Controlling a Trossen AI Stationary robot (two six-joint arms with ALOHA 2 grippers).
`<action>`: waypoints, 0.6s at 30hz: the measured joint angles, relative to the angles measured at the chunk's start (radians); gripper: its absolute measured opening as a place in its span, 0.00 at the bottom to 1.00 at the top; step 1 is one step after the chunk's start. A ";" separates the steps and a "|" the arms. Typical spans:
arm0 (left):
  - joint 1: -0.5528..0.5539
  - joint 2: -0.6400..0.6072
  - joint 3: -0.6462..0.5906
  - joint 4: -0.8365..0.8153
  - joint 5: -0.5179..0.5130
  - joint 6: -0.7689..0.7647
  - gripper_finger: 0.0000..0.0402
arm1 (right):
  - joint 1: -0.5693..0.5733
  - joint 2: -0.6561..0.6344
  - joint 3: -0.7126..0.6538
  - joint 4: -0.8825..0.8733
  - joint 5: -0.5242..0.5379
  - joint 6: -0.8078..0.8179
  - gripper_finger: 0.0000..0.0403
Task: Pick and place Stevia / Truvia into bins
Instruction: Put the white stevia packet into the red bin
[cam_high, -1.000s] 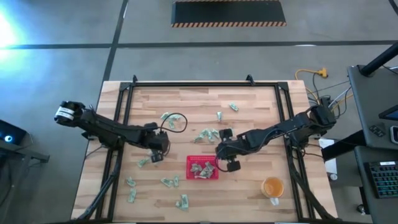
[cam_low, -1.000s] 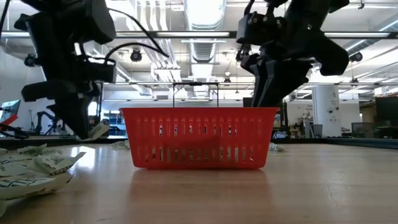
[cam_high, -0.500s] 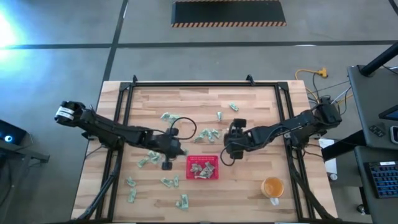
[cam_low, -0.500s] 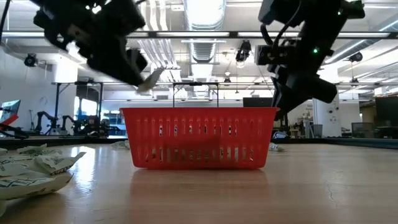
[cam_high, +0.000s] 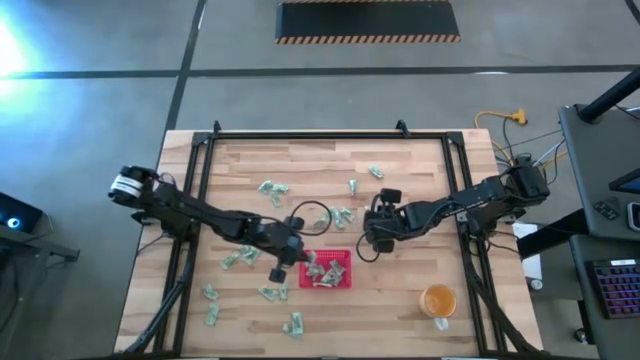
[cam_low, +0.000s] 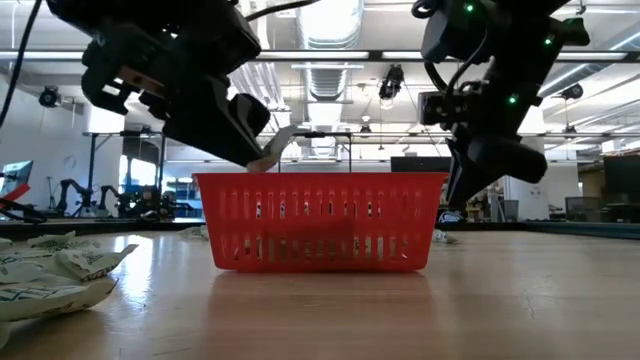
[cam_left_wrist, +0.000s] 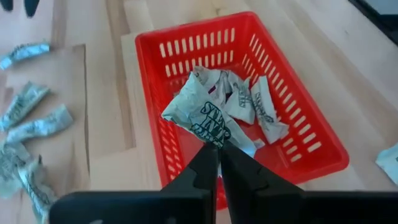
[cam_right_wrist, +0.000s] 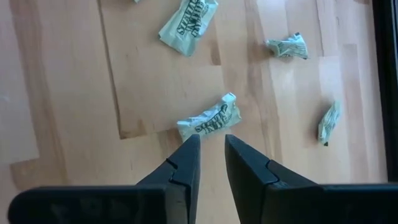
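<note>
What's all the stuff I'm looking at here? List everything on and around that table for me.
Pale green and white paper sachets: many, scattered loose over the wooden table, a few already lying in the tray.
Held sachet: one, green and white, pinched above the tray's edge.
Small rectangular red plastic tray: one, bright red with slotted walls, near the table's middle front.
Round translucent orange cup: one, front right of the table.
Wooden table: one, light planks in a black frame.
Left gripper: dark, shut on the held sachet beside the tray.
Right gripper: dark, fingers slightly apart, empty, over a loose sachet behind the tray.
</note>
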 joint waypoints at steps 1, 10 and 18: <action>0.000 0.001 0.004 0.000 0.002 0.013 0.01 | 0.000 0.000 0.000 0.001 -0.002 0.011 0.16; 0.000 -0.025 0.002 0.000 0.002 0.017 0.26 | -0.053 0.000 -0.047 0.156 -0.120 0.006 0.24; 0.000 -0.083 0.014 -0.145 -0.013 -0.021 0.40 | -0.154 0.000 -0.085 0.159 -0.127 0.192 0.36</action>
